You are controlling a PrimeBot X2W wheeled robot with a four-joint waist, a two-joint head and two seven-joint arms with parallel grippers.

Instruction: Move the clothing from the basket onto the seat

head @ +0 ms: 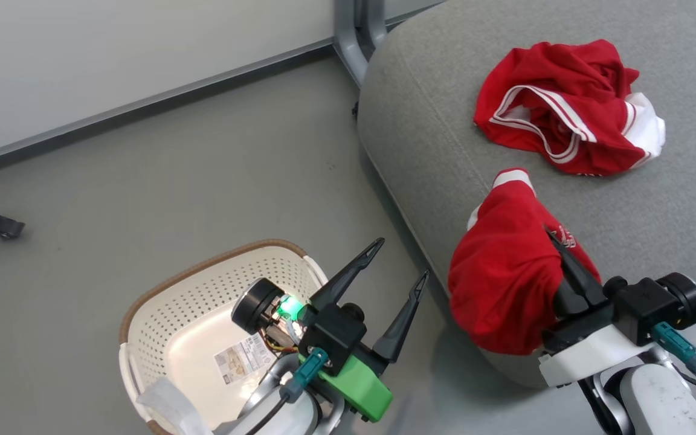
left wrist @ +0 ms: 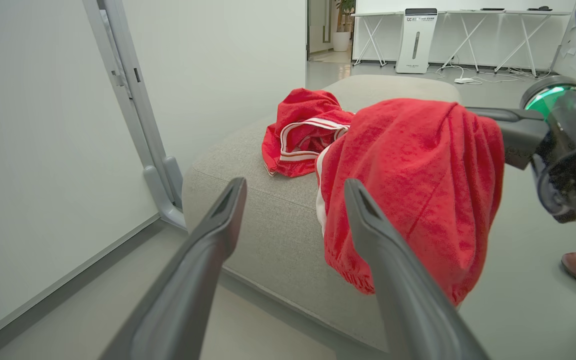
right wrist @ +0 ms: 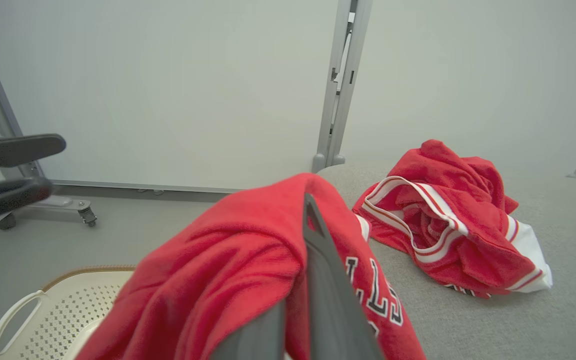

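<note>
At the near left edge of the seat [head: 438, 121], the right gripper [head: 552, 237], jaws pinching it, holds a garment [head: 505, 290] that half overhangs. It looks soft, light, apt to slide off; grip a bunched fold. The other garment [head: 559, 109] lies farther in. The left gripper [head: 402, 258], jaws spread, hovers by the basket [head: 203, 266]; open seat lies right.

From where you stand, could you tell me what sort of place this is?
Probably an office or lab, not a home: white partition panels on casters, folding tables and a floor-standing white appliance in the background, and a bare grey floor.
</note>
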